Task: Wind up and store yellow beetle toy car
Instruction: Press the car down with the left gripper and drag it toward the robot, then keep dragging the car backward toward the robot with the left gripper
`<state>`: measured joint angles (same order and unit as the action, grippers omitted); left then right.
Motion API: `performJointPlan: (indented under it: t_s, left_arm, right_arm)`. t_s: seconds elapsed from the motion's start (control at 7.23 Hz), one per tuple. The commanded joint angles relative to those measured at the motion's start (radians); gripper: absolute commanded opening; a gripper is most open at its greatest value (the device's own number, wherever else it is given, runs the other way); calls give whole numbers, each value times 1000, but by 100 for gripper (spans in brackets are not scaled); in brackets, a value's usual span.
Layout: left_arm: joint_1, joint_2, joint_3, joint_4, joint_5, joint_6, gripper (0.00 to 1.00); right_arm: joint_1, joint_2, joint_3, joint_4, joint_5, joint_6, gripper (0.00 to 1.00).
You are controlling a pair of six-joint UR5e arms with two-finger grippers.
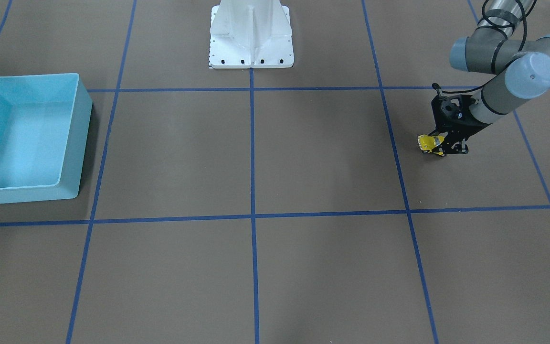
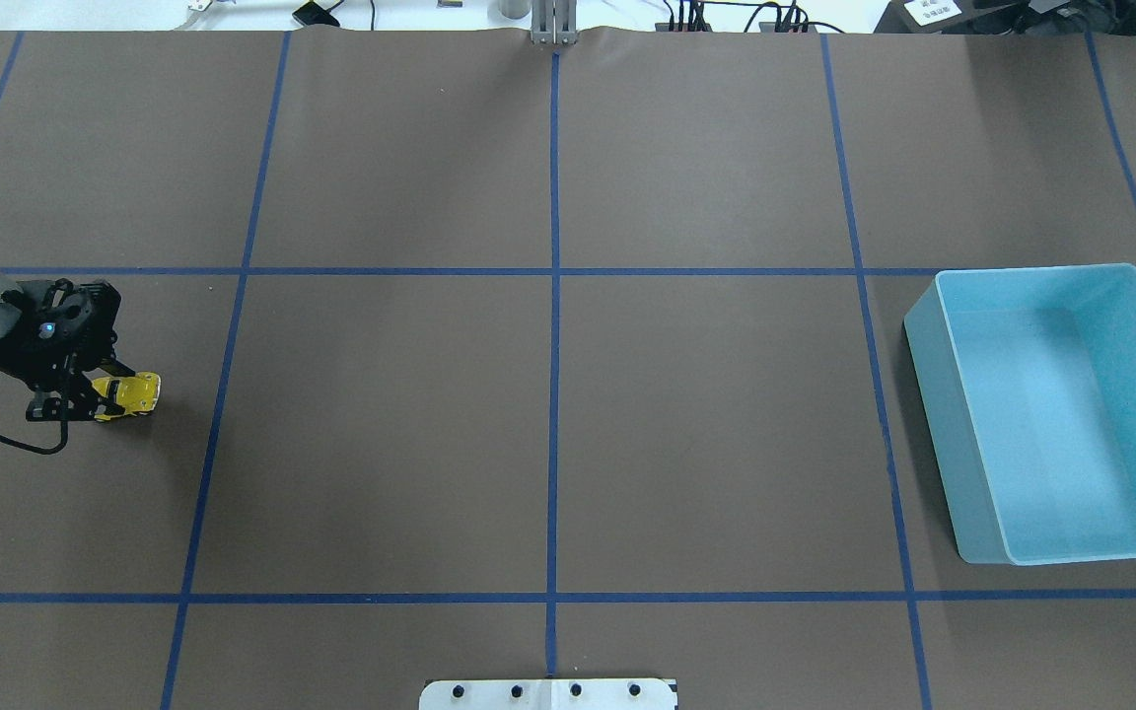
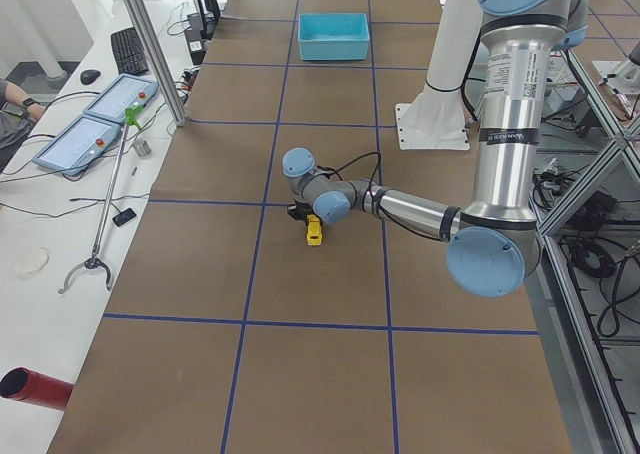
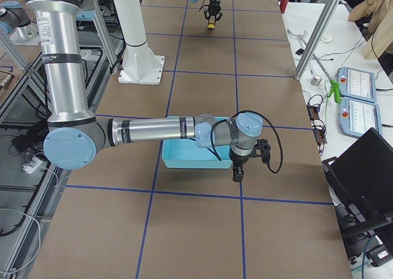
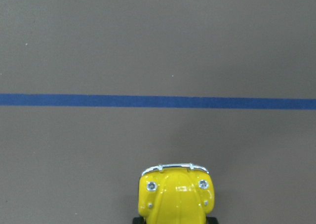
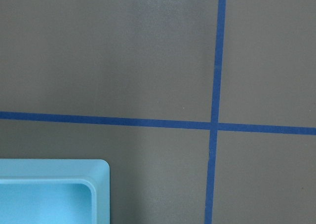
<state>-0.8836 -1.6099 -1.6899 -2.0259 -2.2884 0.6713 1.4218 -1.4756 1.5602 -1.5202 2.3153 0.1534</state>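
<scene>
The yellow beetle toy car (image 2: 131,393) is at the table's left end, low over the brown surface. My left gripper (image 2: 95,399) is shut on its rear. The front view shows the car (image 1: 429,143) sticking out of the black fingers (image 1: 450,143). Its bonnet and silver bumper fill the bottom of the left wrist view (image 5: 175,197). I cannot tell whether its wheels touch the table. The light blue bin (image 2: 926,340) stands empty at the right end. My right gripper (image 4: 236,173) hangs beside the bin (image 4: 184,162) in the side views only. It is open.
The white robot pedestal (image 1: 251,38) stands at the middle of the table's robot side. Blue tape lines (image 2: 554,394) divide the brown table into squares. A bin corner (image 6: 74,177) shows in the right wrist view. Tablets (image 3: 95,124) and a grabber tool (image 3: 105,214) lie beside the table.
</scene>
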Motion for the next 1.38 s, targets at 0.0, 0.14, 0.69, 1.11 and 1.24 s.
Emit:
performJointPlan:
  t_s: [0.0, 0.14, 0.69, 1.11, 1.24]
  left_arm:
    - [0, -1, 7, 0, 1, 1, 0]
    - [0, 1, 13, 0, 0, 2, 0]
    - [-1, 13, 16, 0, -14, 54, 0]
    - [-3, 22, 18, 0, -16, 57, 0]
    - [-3, 24, 18, 0, -16, 60, 0]
  right_arm:
    - [-1, -3, -2, 0, -2, 2, 100]
    - [-1, -6, -3, 2, -4, 0, 100]
    - [-1, 0, -3, 5, -39, 0, 100]
    - [-1, -2, -8, 11, -48, 0, 100]
    - [-1, -2, -8, 11, -48, 0, 100]
